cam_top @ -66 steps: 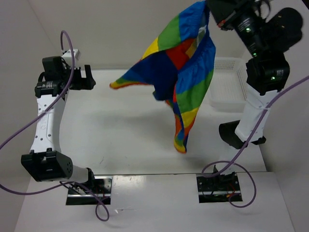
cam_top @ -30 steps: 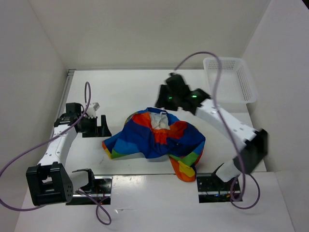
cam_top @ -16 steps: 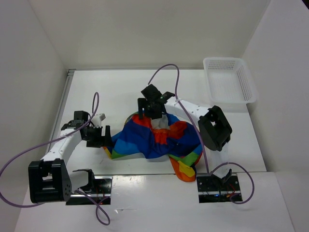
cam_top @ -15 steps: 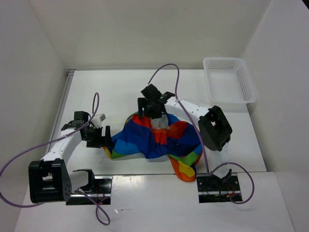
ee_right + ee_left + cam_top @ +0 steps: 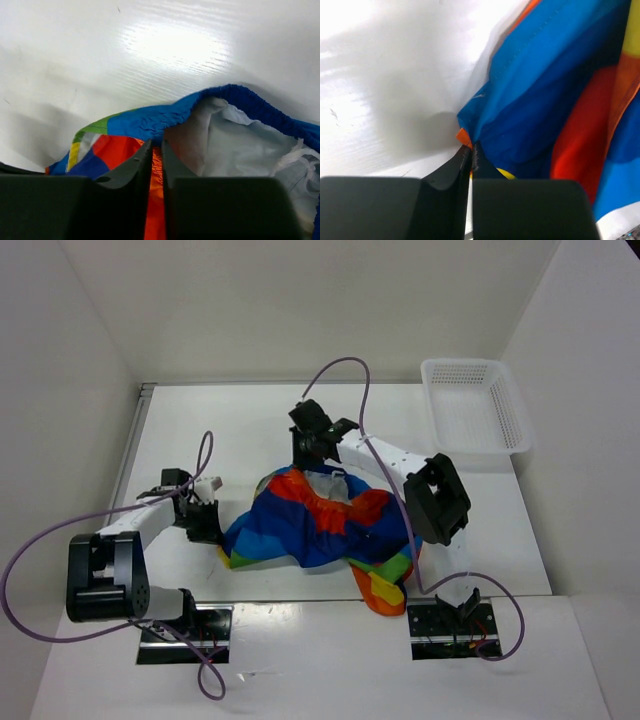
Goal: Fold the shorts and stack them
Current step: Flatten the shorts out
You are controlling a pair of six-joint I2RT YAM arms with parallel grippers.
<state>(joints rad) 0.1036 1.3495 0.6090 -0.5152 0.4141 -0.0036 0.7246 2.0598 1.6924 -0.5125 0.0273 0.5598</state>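
Note:
The rainbow-striped shorts [image 5: 320, 530] lie crumpled in the middle of the white table, their white lining and drawstring [image 5: 335, 483] showing at the far side. My left gripper [image 5: 214, 528] is at the heap's left edge, shut on a blue and orange corner of the shorts [image 5: 485, 125], pinched at the tips of the left gripper [image 5: 471, 150]. My right gripper [image 5: 308, 458] is at the heap's far edge, closing on the shorts beside their blue elastic waistband [image 5: 160, 122], with orange cloth between the jaws of the right gripper [image 5: 156, 150].
A white plastic mesh basket [image 5: 474, 418] stands at the table's far right corner. White walls close in the table on the left, back and right. The arm bases [image 5: 450, 625] sit at the near edge.
The left gripper has closed on the shorts and the right one is closing. The left one came down onto the heap's corner. The right one came down and toward the front, to the waistband edge.

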